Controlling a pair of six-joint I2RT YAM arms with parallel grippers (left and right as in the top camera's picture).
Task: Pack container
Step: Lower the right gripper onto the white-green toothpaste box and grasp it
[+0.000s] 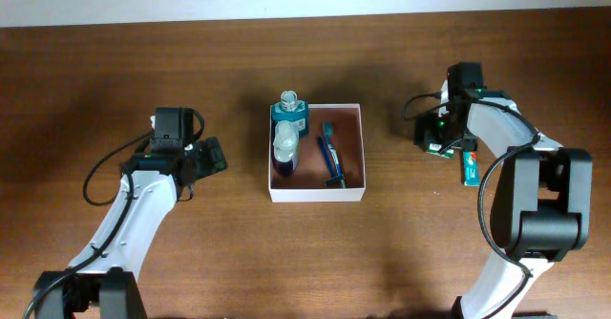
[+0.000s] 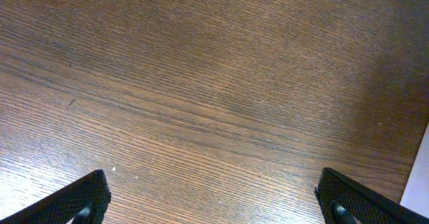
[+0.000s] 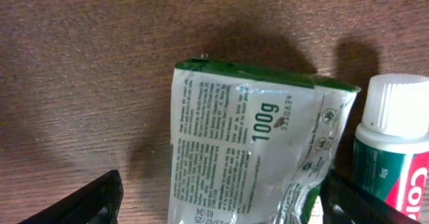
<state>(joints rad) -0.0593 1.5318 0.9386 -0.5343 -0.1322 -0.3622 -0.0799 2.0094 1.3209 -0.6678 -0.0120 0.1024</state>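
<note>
Two arms, left arm point(image 1: 134, 214) and right arm point(image 1: 535, 204), at brown wood tabletop point(image 1: 95, 71). Container point(image 1: 317, 194) at tabletop centre, between arms: square, white walls, reddish-brown inside. Teal bottle point(image 1: 288, 133) lies along its left side, cap at far wall; blue toothbrush point(image 1: 330, 157) lies mid-box. Left pincer point(image 1: 212, 157) spread wide, nothing between fingers, over bare wood left of container. Right pincer point(image 3: 221, 197) right of container, released, fingers astride green-and-white packet point(image 3: 248, 150), not clamping. White-capped tube point(image 3: 392, 150) just beside packet.

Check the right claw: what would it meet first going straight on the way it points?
The green-and-white packet, lying on the table between the right claw's open fingers. The white-capped tube beside it looks just off that line, though depth is unclear.
</note>
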